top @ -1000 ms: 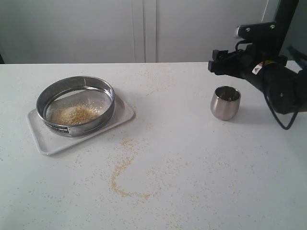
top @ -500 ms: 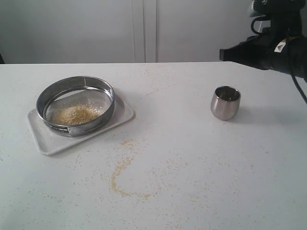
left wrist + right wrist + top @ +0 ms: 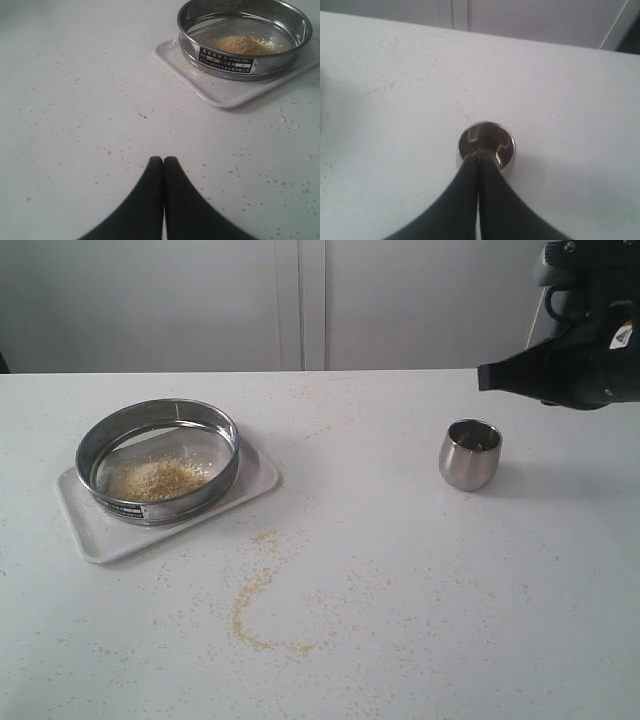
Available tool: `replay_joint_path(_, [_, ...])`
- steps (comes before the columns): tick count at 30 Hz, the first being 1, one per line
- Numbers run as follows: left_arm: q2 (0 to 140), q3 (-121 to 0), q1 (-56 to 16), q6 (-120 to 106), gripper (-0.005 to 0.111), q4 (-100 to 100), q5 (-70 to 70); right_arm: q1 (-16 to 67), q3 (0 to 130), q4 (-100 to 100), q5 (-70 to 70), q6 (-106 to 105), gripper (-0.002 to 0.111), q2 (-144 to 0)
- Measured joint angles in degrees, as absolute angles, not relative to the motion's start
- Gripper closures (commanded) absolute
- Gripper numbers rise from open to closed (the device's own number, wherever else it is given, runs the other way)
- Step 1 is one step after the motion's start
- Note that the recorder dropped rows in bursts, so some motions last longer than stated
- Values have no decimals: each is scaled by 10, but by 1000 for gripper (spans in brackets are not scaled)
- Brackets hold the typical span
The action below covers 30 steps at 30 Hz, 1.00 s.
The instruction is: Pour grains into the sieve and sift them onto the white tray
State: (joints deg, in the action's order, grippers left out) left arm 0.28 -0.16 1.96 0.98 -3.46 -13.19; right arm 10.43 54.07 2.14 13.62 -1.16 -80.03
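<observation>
The sieve (image 3: 160,445) with grains (image 3: 155,480) is set on the white tray (image 3: 255,476) to catch siftings; left gripper (image 3: 163,160) and right gripper (image 3: 479,156) are pressed together, empty.

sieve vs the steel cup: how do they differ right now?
The sieve is wide and shallow; the cup is small, rounded and taller for its width. The sieve holds a pile of grains; no grains show in the cup. The sieve sits on the white tray; the cup stands directly on the table. Both are shiny steel and upright.
</observation>
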Motion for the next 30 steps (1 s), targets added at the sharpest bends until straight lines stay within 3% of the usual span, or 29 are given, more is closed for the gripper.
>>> replay_joint_path(30, [3,-2,20,10,107,-35,-132,104,541,54,451,0,108,-675])
